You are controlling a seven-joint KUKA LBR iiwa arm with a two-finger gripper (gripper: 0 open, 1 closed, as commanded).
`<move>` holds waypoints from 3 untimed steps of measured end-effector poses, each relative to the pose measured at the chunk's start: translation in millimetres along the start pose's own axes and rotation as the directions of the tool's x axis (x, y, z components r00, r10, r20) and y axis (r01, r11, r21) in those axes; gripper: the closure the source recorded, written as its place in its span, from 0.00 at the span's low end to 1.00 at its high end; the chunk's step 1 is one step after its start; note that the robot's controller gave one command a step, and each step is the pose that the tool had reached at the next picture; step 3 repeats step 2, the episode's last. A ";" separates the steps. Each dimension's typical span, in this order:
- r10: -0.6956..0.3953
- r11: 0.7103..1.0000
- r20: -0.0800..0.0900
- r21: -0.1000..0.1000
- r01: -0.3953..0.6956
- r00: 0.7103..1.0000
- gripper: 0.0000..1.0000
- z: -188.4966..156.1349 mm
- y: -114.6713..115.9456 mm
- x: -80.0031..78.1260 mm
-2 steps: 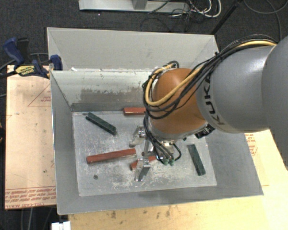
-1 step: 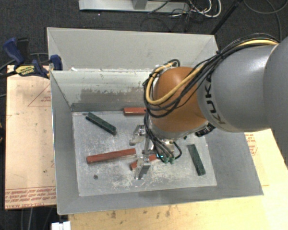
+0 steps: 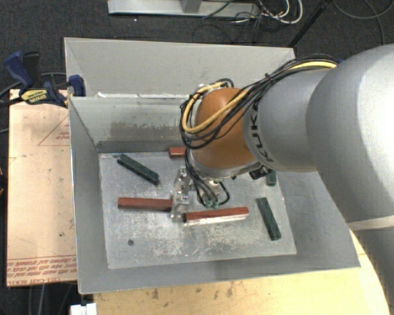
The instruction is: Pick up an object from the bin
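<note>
Fingers [image 3: 179,205] at red-brown stick [image 3: 144,204] end, ctr.

The one camera hangs above the bin [image 3: 85,176] and looks down into it, tipped a little rather than straight down. The far wall [image 3: 177,67] stands tall at the top of the frame with its inner face turned to the lens, while the near wall [image 3: 217,271] is a thinner band at the bottom. My arm [image 3: 328,123] comes in from the frame's right. Being nearer the lens than the bin, it looms large and covers much of the bin's right side. The camera sits far enough back that the whole bin fits, with dark floor [image 3: 26,18] showing along the top and left.
</note>
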State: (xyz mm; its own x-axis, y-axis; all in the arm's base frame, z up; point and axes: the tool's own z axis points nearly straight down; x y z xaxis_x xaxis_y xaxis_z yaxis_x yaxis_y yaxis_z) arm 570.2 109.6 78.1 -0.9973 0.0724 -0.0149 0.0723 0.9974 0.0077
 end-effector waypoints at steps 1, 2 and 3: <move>0.000 1.000 0.000 0.000 0.000 1.000 1.00 0.0 0.0 0.0; -0.070 0.998 -0.008 0.004 0.070 0.997 1.00 -154.0 22.8 2.3; -0.070 0.998 -0.008 0.004 0.070 0.997 1.00 -154.0 22.8 2.3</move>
